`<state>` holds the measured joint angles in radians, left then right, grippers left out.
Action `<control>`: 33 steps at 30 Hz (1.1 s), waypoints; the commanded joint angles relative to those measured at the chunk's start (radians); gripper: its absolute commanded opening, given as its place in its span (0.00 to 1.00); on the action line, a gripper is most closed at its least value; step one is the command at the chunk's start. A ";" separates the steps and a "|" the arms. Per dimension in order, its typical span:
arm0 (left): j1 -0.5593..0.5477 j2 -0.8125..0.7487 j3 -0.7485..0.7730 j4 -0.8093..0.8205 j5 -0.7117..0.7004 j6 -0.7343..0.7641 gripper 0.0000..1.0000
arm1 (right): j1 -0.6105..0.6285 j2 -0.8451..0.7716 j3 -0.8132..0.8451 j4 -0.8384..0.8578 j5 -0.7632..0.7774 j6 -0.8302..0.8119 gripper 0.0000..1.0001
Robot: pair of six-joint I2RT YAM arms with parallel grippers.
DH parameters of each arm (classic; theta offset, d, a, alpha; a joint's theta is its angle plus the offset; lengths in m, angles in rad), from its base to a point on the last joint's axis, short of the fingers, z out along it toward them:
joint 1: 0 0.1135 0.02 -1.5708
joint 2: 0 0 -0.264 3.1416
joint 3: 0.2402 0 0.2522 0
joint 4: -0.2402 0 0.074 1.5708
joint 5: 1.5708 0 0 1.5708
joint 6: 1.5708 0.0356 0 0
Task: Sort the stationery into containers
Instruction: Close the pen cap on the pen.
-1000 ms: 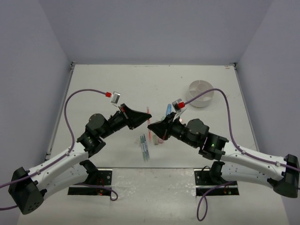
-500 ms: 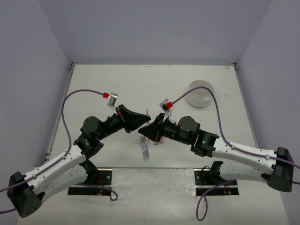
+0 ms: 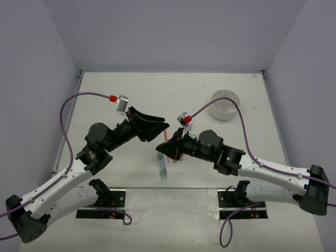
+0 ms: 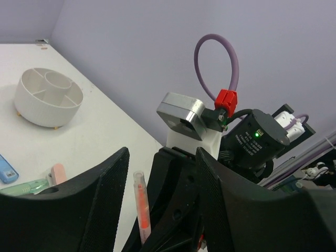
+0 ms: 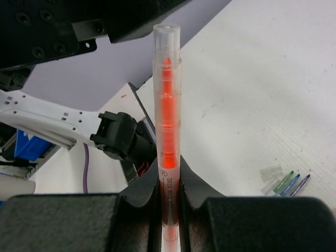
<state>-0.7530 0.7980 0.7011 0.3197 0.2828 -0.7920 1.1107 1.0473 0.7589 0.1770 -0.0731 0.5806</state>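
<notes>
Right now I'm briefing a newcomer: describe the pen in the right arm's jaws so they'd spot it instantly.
Look at the middle of the table. Above it, the jaws of the right gripper clamp a clear pen with an orange-red core, held up in the air, unlike the bluish pens lying flat nearby.

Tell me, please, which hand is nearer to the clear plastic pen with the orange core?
Right. The right hand is shut around the middle of the clear orange-cored pen; the left hand is open by one of its ends, not gripping it.
</notes>
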 commanded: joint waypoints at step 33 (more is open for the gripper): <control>-0.009 0.072 -0.075 -0.045 0.162 0.051 0.00 | -0.216 0.083 0.483 -0.258 -0.030 -0.164 0.00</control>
<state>-0.7369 0.8706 0.7071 0.3917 0.3030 -0.7699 1.0086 1.1170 1.0451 -0.1835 -0.1553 0.4356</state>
